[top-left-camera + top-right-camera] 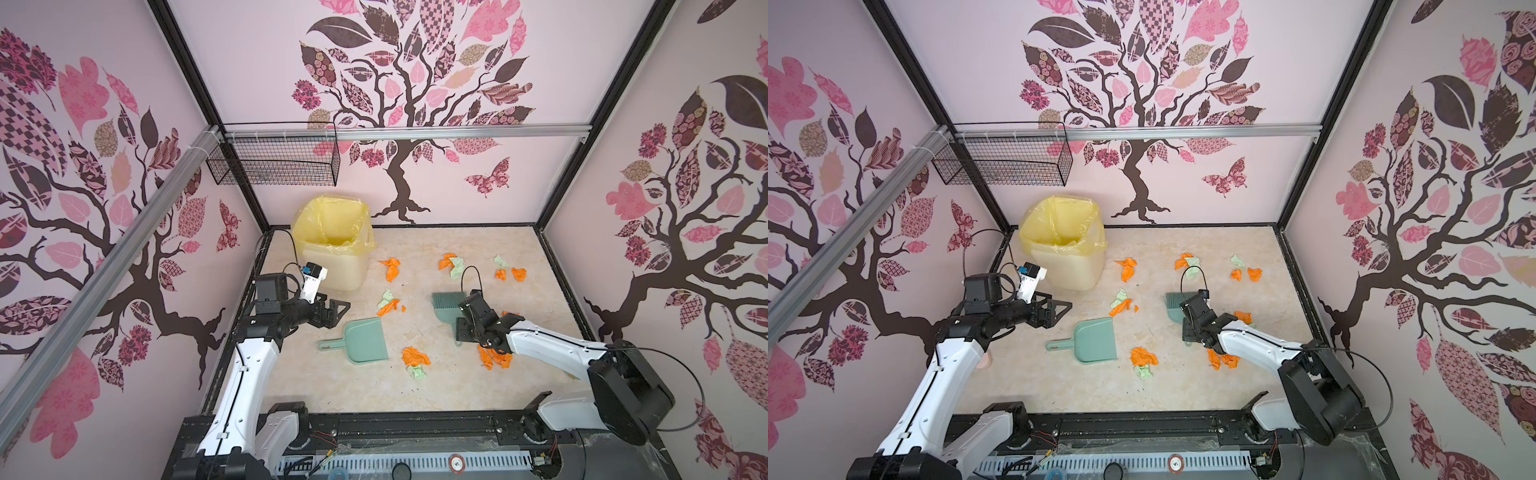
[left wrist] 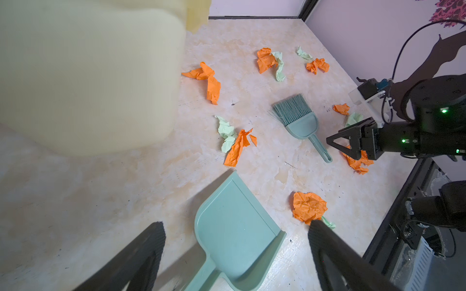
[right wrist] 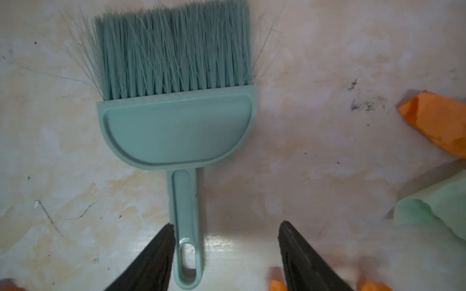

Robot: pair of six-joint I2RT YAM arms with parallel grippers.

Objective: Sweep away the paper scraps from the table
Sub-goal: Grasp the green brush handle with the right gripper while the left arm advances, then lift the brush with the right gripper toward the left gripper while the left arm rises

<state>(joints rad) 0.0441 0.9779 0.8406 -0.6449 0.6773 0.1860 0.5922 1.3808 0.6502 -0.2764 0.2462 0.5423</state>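
Note:
Orange and mint paper scraps lie scattered over the beige table (image 1: 436,386): wads by the bin (image 1: 390,268), at mid-table (image 1: 388,305), at the front (image 1: 415,357) and under my right arm (image 1: 494,357). A teal dustpan (image 1: 365,340) lies flat, and my left gripper (image 1: 336,309) hovers open beside it; in the left wrist view the pan (image 2: 234,226) sits between the spread fingers. A teal brush (image 3: 176,126) lies flat. My right gripper (image 3: 227,225) straddles its handle (image 3: 185,214), open, with one finger (image 3: 161,247) against the handle and the other apart.
A cream bin with a yellow liner (image 1: 332,249) stands at the back left of the table. A black wire basket (image 1: 274,160) hangs on the wall above it. Black frame rails (image 1: 561,282) border the surface.

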